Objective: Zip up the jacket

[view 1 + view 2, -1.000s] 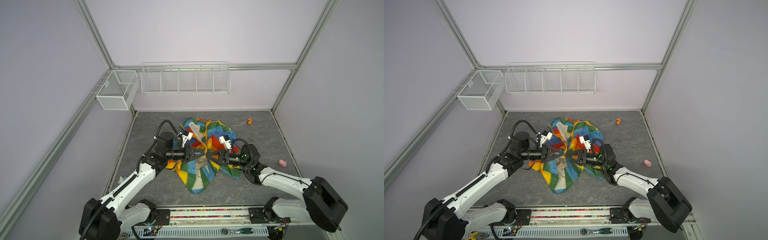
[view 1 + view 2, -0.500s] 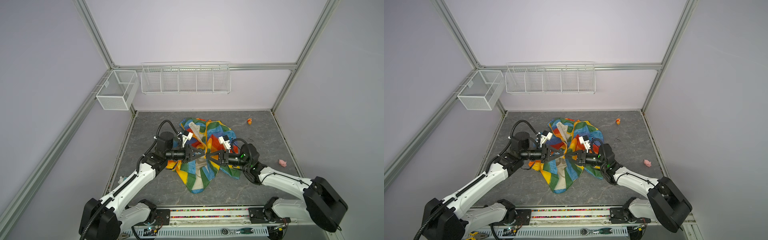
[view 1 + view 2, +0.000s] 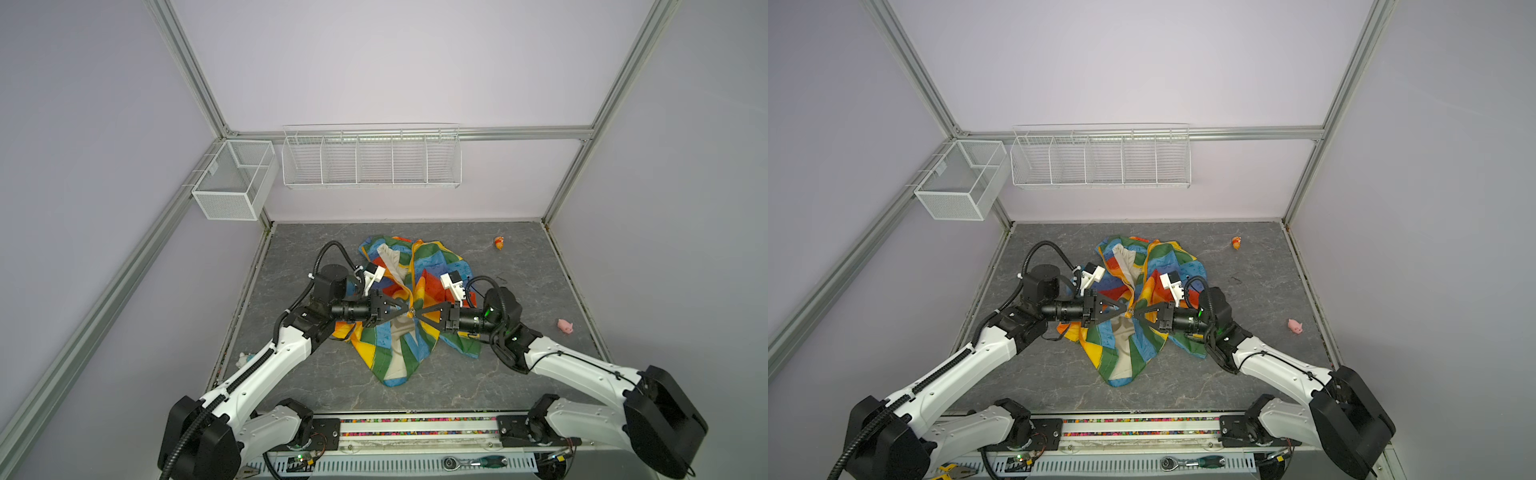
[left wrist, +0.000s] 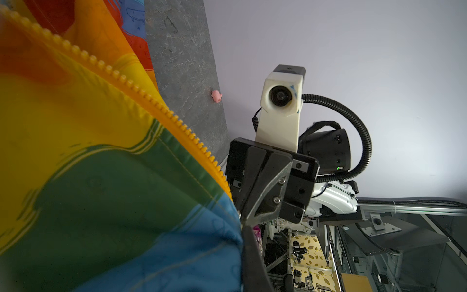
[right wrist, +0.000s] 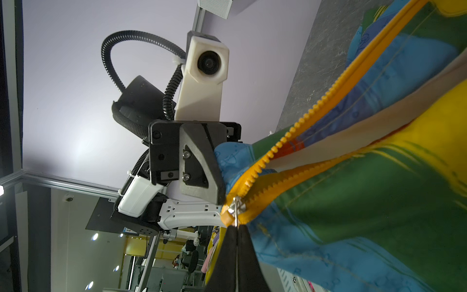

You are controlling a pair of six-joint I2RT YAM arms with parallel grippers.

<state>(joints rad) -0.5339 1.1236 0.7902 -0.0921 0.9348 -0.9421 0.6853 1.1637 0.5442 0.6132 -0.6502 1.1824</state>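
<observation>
Jacket [image 3: 432, 262] on table [image 3: 457, 386], pig toy [image 3: 565, 326] right

Pink pig toy [image 3: 565, 326], orange toy [image 3: 499, 242], wire rack [image 3: 371, 158], mesh basket [image 3: 232, 185].

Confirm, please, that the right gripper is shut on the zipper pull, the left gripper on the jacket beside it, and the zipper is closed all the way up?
The zipper is not closed: the right wrist view shows its two rows of teeth apart beyond the slider. The rest holds: right gripper on the zipper pull, left gripper on the jacket.
</observation>
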